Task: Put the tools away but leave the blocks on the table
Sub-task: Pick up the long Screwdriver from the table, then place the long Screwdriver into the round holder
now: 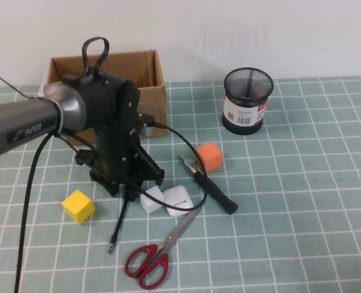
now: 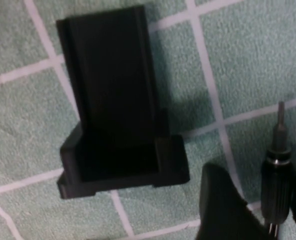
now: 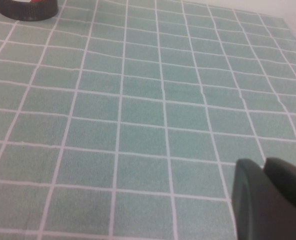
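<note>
The left tool (image 1: 126,183) is hanging released over the desk (image 1: 302,201), just above the thin rod tool (image 1: 118,223) at the white blocks' (image 1: 168,200) nine o'clock. That rod looks light, stiff and slippery — best pinched mid-shaft. The right tool (image 3: 268,200) is sitting clenched and empty over bare tiles — parked, apparently.

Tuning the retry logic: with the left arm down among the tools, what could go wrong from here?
1. The left gripper, jaws open, hangs over the thin rod tool beside a white block; closing could nudge that block.
2. The scissors blades lie against the other white block; lifting may drag it.
3. The right gripper, jaws shut, sits parked, unable to help.
</note>
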You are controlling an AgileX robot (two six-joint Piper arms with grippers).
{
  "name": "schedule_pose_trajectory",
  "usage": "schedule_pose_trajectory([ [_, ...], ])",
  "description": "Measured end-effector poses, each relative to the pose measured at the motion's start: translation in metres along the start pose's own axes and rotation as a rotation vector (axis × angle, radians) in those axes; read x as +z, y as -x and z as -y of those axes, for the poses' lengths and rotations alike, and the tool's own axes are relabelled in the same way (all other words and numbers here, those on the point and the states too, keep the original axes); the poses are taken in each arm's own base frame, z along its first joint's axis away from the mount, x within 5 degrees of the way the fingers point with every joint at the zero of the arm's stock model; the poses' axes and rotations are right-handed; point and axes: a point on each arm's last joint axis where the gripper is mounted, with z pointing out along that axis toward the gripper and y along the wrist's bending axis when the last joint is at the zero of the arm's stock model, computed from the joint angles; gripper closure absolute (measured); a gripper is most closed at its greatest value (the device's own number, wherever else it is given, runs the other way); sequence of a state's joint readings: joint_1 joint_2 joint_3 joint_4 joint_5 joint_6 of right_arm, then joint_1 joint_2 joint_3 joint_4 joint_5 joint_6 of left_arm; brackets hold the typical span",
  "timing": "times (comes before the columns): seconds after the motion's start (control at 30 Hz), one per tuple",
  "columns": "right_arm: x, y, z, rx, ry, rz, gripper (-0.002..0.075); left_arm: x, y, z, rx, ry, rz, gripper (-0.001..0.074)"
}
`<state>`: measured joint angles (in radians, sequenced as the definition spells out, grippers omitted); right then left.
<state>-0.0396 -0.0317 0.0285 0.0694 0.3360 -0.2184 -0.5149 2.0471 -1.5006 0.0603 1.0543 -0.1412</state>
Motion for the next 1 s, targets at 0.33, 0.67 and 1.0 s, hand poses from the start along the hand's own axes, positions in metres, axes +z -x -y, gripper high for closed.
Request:
schedule_pose_trajectory([
  [0.33,0.0,0.0,0.0,0.0,0.0,0.0,0.0733,0.001,0.003,0.003,-0.011,-0.022,0.017,0.0668],
  [0.67,0.0,0.0,0.0,0.0,0.0,0.0,0.0733,-0.01,0.005,0.005,0.06,-0.01,0.094,0.0675],
  [1.0,0.0,0.0,0.0,0.0,0.0,0.0,0.0733,-0.137,-0.042,0.029,0.194,-0.054,0.561,0.0675],
])
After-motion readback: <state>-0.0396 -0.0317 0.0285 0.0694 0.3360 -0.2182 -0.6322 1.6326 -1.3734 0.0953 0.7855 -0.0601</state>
